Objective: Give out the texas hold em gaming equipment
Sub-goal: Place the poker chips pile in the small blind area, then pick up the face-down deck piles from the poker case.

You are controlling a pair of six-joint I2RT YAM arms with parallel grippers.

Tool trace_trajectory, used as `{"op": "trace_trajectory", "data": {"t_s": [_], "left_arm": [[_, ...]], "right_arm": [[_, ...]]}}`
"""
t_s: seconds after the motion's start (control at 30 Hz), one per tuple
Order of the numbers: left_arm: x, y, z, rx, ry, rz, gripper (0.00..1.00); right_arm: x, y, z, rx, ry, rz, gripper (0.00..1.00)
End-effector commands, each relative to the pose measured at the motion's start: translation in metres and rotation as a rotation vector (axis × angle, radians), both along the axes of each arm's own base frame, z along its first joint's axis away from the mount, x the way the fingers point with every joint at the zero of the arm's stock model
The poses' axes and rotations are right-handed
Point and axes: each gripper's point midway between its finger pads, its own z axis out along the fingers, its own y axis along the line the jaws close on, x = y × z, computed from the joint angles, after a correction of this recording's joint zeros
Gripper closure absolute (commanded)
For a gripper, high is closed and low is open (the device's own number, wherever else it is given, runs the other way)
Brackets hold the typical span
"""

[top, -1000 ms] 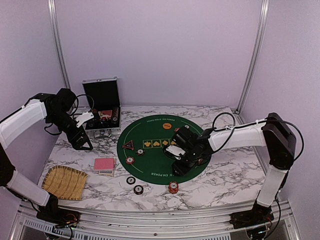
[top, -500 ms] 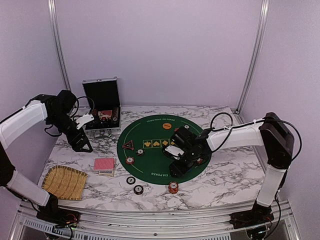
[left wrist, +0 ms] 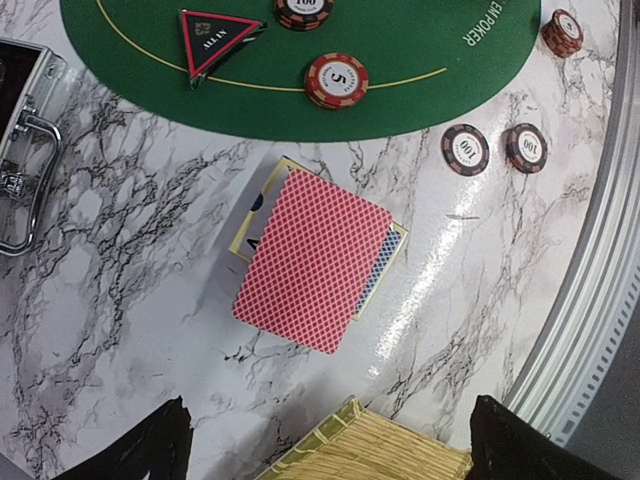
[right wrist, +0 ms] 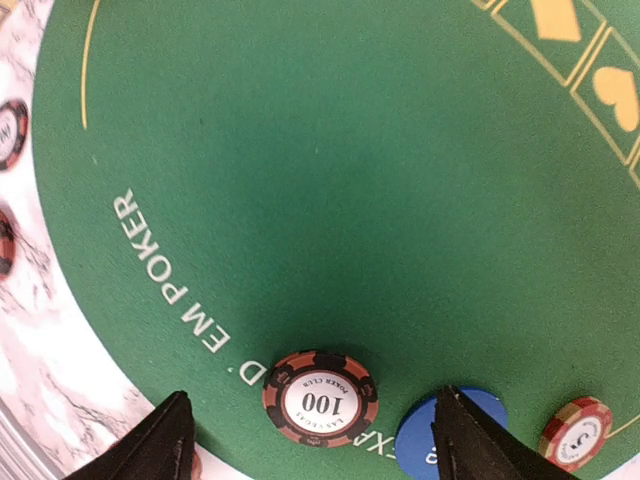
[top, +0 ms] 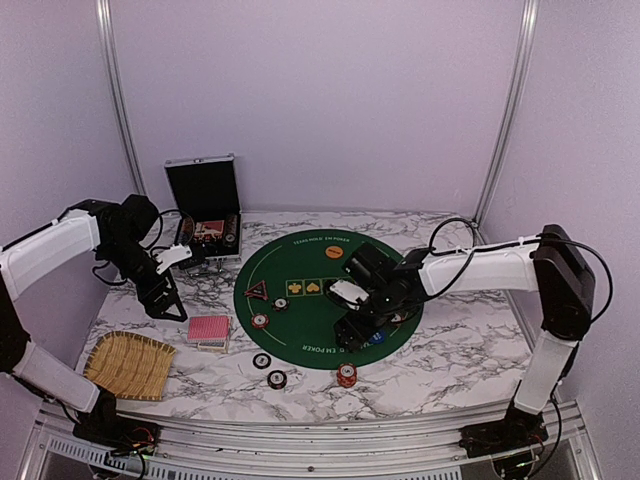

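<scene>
Texas hold em gaming equipment was spread over table & mat. Biggest item, the red-backed card deck point(left wrist: 312, 260), lay flat on bare marble just off the mat's near-left edge, near the straw tray point(left wrist: 380, 450), atop a yellow/blue-edged piece I couldn't ID. Prob. light but a loose, slick stack: likely to shear if only the top cards got pinched, so best taken low across its narrow width, whole stack at once. Left claw point(left wrist: 330, 445) hovered beside it, jaws wide apart, holding nothing. Next down, the blue dealer button point(right wrist: 412, 440) sat on the mat near its front edge, partly under one finger of the right claw point(right wrist: 315, 430). That claw was spread too, empty, w/ a "100" chip point(right wrist: 321, 397) lying loose between its fingers. Chips & button: stiff, thin, little edge to catch, so pinch across the rim w/ tips right down on the felt. Also a red "5" chip point(left wrist: 336, 80) on the mat, and a pair of dark chips point(left wrist: 466, 149) on marble. Surface: glossy marble-look table point(top: 460, 340), prob. slippery; green mat point(right wrist: 300, 150) should give more friction. Room: bare felt mid-mat; silver case point(top: 205, 190) stood open back left, well apart from both claws.
</scene>
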Motion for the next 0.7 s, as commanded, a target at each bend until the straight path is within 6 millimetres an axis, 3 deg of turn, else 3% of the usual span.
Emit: {"op": "trace_trajectory", "data": {"t_s": [0.0, 0.17, 0.43, 0.67], "left_arm": [[-0.024, -0.01, -0.011, -0.026, 0.054, -0.094, 0.01], [-0.028, -0.012, -0.029, 0.001, 0.036, -0.181, 0.01], [-0.017, -0.005, -0.046, 0.074, -0.078, -0.381, 0.01], [0.002, -0.008, -0.054, 0.099, -0.091, -0.457, 0.01]], "right_arm": [[0.024, 0.016, 0.062, 0.114, -0.113, -0.052, 0.15], [0.033, 0.024, 0.091, 0.174, -0.153, -0.089, 0.02], [0.041, 0.035, 0.112, 0.243, -0.156, -0.125, 0.01], [0.042, 0.034, 0.116, 0.268, -0.144, -0.147, 0.01]]}}
